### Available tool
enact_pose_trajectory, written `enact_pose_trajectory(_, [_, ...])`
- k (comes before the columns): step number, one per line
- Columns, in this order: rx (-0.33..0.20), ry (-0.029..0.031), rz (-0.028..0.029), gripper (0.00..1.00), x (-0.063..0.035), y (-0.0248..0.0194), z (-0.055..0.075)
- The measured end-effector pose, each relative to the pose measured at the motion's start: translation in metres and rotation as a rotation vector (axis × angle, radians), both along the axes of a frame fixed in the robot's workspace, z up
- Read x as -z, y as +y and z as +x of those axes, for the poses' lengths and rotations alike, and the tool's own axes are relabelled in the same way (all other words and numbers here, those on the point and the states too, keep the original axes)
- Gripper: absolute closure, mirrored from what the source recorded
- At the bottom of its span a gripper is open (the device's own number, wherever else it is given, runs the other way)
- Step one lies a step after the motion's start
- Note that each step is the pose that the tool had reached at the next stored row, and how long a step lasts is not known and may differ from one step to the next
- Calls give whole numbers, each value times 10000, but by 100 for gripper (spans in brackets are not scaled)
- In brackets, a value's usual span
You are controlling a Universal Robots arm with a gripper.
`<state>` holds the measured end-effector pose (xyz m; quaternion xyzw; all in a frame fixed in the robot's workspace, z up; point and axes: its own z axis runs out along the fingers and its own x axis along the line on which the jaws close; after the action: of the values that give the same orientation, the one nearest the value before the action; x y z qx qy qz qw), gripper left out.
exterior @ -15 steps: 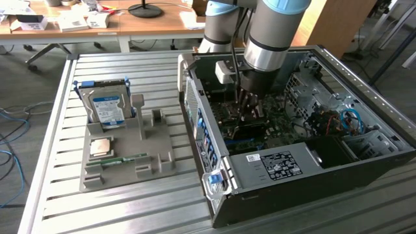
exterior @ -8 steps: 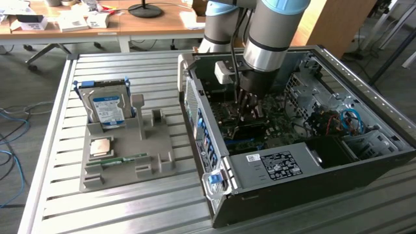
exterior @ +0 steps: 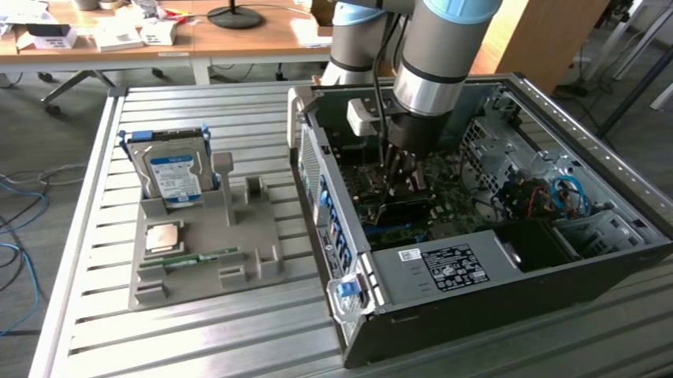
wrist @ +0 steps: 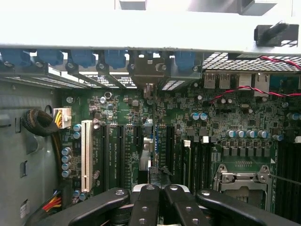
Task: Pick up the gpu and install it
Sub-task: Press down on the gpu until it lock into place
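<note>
Universal Robots arm (exterior: 442, 55) in the exterior view: grey tubular links with a light-blue joint cap at the frame's upper edge, the final link held nearly vertical and pointing straight down. A black cable runs down its side beside a pale wrist-mounted block. Below the wrist, the dark tool (exterior: 405, 177) hangs downward. In the wrist view, the tool (wrist: 157, 188) shows black linkage bars with round pivot pins; its fingers (wrist: 146, 197) are drawn together, fully closed, edges meeting at the centre.
</note>
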<state>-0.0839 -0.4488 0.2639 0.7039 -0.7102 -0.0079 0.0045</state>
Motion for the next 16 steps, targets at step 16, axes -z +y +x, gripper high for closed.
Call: enact_pose_trajectory(16, [0, 0, 1, 89, 2, 0, 0])
